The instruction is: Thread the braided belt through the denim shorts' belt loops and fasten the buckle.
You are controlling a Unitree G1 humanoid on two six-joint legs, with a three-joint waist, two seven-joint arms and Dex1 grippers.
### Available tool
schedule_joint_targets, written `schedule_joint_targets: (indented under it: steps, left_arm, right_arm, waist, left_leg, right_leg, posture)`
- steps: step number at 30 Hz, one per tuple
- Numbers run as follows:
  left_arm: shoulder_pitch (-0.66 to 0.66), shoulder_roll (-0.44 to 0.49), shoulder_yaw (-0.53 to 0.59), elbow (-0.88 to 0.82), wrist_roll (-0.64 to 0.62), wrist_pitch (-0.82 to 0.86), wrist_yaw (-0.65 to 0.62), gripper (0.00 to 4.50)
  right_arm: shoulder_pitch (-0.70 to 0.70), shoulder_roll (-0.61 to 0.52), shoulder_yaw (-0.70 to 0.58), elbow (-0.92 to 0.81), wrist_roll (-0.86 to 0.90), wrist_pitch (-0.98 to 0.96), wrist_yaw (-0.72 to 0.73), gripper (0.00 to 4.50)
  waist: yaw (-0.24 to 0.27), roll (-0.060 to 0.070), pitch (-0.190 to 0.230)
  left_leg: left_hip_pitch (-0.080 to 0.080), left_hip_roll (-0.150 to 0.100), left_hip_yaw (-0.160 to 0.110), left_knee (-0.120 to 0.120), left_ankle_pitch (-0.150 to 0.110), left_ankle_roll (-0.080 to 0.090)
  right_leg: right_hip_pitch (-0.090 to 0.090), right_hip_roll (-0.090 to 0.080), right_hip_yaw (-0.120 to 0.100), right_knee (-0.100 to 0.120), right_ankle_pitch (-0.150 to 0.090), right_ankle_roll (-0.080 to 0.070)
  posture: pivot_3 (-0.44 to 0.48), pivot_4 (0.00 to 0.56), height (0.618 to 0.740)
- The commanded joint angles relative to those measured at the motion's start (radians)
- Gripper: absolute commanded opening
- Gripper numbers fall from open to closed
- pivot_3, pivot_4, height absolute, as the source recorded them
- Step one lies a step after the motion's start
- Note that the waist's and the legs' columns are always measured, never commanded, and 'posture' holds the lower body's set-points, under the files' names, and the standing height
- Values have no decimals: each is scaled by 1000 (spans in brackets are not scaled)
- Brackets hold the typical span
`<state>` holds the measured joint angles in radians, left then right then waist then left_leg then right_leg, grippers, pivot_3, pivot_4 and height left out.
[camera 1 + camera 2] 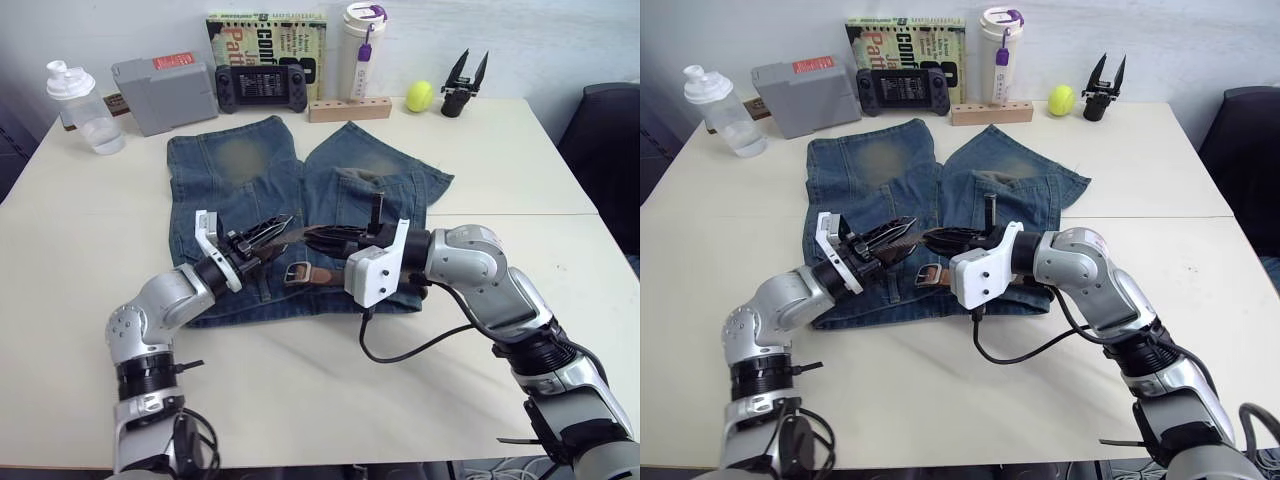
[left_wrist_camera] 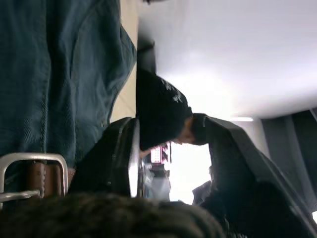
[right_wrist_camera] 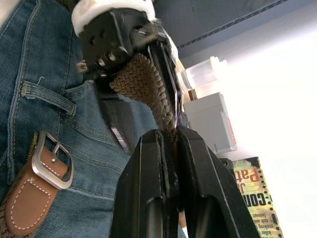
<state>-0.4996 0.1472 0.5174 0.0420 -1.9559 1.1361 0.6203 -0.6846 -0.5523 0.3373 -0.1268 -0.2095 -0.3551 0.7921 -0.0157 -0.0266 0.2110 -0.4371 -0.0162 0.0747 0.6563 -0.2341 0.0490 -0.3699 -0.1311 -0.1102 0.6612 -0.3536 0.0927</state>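
nearest us, our left gripper (image 1: 268, 232) and right gripper (image 1: 322, 238) meet tip to tip over the waistband of the denim shorts (image 1: 240, 170), the right one clamped on the braided belt (image 3: 148, 84) raised between them. the buckle (image 1: 297, 272) lies flat on the denim just below. farther back stand a yellow ball (image 1: 419, 96) and a bottle (image 1: 85, 108).
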Motion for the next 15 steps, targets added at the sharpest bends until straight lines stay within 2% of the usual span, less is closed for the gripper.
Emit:
schedule_joint_targets:
  steps: [1,2,3,4,8,10,13,15]
  left_arm:
    - [-23,-84,78,-138,-16,-46,162,1031]
    - [-26,-100,92,-155,-16,-52,188,483]
    - [-29,-108,103,-166,-16,-52,200,162]
    - [-33,-116,113,-177,-16,-54,208,49]
    - [-33,-124,122,-213,-16,-53,222,49]
    - [11,-60,76,-215,-16,-7,177,49]
    - [59,-11,43,-235,-16,-7,157,49]
    - [88,47,25,-249,-16,6,105,682]
  right_arm:
    - [-4,-4,-24,-29,-12,-29,-17,0]
    - [-5,-5,-23,-26,-16,-30,-18,0]
    - [-5,-6,-23,-22,-21,-32,-20,0]
    - [-5,-7,-24,-19,-24,-34,-22,0]
    - [-5,-6,-22,-9,-36,-40,-28,0]
    - [-5,-5,-20,-2,-41,-44,-30,0]
    - [-10,-3,-17,10,-44,-50,-33,0]
    - [-13,-1,-16,23,-48,-57,-36,0]
  waist:
    - [6,0,0]
    - [11,0,0]
    - [16,0,0]
    - [18,0,0]
    - [30,0,0]
    - [33,0,0]
    - [37,0,0]
    - [37,0,0]
  left_leg:
    - [1,0,0,0,0,0]
    - [1,0,0,0,0,0]
    - [1,0,0,0,0,0]
    - [1,0,0,1,0,0]
    - [0,0,-1,2,0,0]
    - [1,0,-2,2,0,0]
    - [1,-1,-2,2,0,0]
    - [1,0,-2,2,0,-1]
  right_leg:
    - [1,0,0,0,0,0]
    - [1,0,-1,-1,0,0]
    - [1,0,-1,-1,0,0]
    - [1,0,-1,-1,0,0]
    - [3,1,-2,-2,0,1]
    - [5,1,-2,-2,1,1]
    - [4,1,-3,-2,1,1]
    - [5,1,-3,-2,0,1]
  posture:
    - [0,150,697]
    - [0,150,697]
    - [0,150,697]
    - [0,150,697]
    - [0,150,697]
    - [0,150,697]
    - [0,150,697]
    - [0,150,697]
